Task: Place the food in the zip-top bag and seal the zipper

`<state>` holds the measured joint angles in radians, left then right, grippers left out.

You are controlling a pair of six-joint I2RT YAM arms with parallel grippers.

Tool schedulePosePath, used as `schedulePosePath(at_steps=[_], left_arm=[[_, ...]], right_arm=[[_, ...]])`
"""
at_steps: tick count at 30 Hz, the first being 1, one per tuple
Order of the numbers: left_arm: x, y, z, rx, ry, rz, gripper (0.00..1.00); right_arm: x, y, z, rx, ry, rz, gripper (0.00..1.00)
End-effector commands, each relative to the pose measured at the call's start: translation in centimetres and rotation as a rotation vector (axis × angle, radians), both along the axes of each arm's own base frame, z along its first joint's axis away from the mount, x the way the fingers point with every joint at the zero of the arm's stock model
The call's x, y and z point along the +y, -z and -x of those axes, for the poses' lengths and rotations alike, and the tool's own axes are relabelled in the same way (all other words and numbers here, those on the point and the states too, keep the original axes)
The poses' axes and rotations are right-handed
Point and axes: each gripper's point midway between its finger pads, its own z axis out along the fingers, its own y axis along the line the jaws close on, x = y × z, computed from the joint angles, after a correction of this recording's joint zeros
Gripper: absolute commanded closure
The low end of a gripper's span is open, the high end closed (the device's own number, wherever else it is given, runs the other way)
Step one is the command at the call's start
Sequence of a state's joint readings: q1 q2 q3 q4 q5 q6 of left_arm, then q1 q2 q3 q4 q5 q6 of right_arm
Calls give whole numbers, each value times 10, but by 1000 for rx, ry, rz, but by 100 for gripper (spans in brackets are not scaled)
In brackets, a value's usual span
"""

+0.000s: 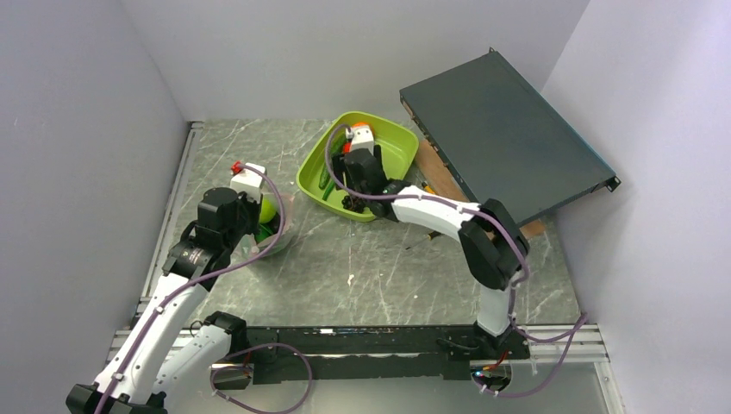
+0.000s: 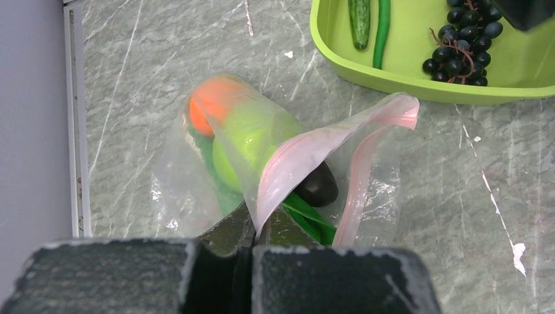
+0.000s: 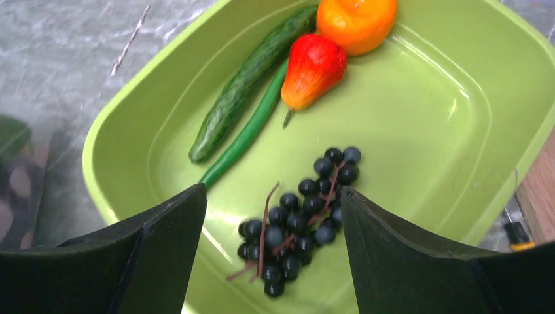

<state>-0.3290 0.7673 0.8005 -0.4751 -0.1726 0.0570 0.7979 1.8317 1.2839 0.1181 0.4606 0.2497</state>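
The zip-top bag [image 2: 177, 176] lies on the table left of the tray, with its pink zipper [image 2: 314, 140] lifted and the mouth gaping. Inside it are an orange [image 2: 209, 104], a green apple [image 2: 252, 140], a dark eggplant [image 2: 319, 186] and green pieces [image 2: 314, 222]. My left gripper [image 2: 258, 232] is shut on the bag's mouth edge. My right gripper [image 3: 273, 190] hangs open over the lime-green tray [image 3: 425, 98], its fingers on either side of the dark grapes [image 3: 298, 222] without touching them. A cucumber [image 3: 245, 82], a green pod [image 3: 249, 134], a red pear [image 3: 314, 69] and an orange fruit [image 3: 357, 19] also lie in the tray.
A dark flat box [image 1: 504, 138] leans at the back right over a wooden board [image 1: 444, 177]. An orange-handled screwdriver [image 3: 520, 237] lies just right of the tray. White walls close in the table on three sides.
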Motion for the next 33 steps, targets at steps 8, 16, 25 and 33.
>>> schedulePosePath(at_steps=[8, 16, 25, 33], left_arm=[[-4, -21, -9, -76, 1, 31, 100], [-6, -20, -10, -69, 9, 32, 100], [-7, -19, -11, -64, 12, 32, 100], [-8, -19, -12, -64, 15, 33, 100]], right_arm=[[-2, 6, -111, 0, 149, 49, 14], [-11, 21, -175, -33, 209, 45, 1], [-17, 38, -219, -104, 220, 95, 0], [-14, 60, -232, -87, 165, 55, 0]])
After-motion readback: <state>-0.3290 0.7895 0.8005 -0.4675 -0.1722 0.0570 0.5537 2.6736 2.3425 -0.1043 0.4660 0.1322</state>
